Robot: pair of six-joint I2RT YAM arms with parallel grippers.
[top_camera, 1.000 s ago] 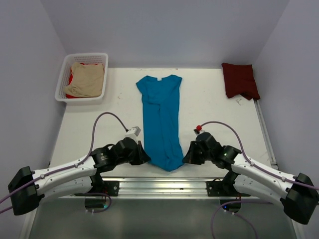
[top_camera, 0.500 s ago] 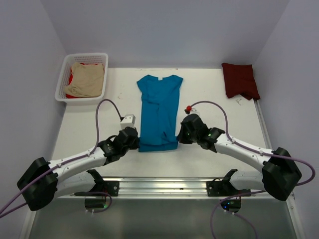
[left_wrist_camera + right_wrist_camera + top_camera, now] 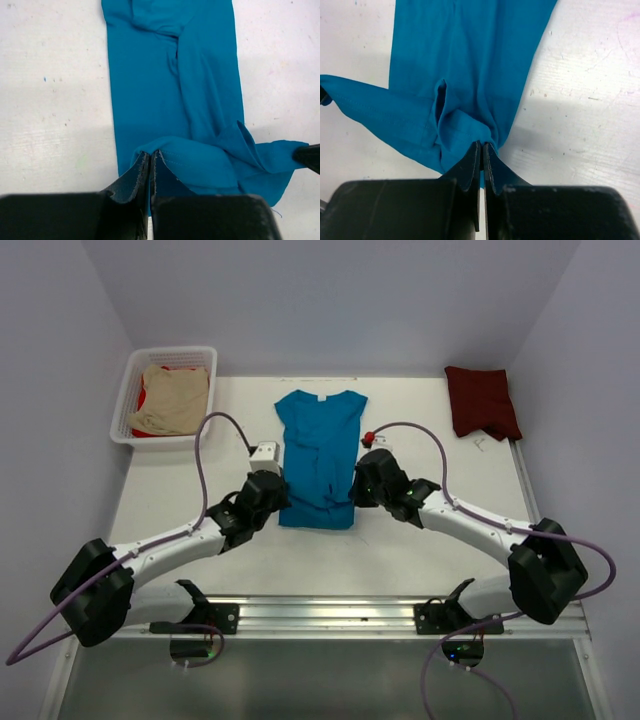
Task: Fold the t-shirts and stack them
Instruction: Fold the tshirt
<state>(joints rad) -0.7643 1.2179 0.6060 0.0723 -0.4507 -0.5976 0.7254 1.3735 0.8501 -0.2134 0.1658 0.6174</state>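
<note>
Left gripper (image 3: 150,154) and right gripper (image 3: 482,145) clamp hem corners of the teal-blue soft cloth t-shirt (image 3: 320,445) (keep level); carry evenly to mid-shirt, release together.

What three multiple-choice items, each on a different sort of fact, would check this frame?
1. Where is the maroon t-shirt? A near left corner; B far right corner; C between the arm bases.
2. How many garments show in the basket? A none; B four; C two.
3. What are the left gripper and right gripper doing? A shut on the hem of the teal t-shirt; B open; C shut on the basket.

Answers: 1 B, the top view shows it there. 2 C, a beige garment over a red one. 3 A, wrist views show fingers pinching teal cloth.
</note>
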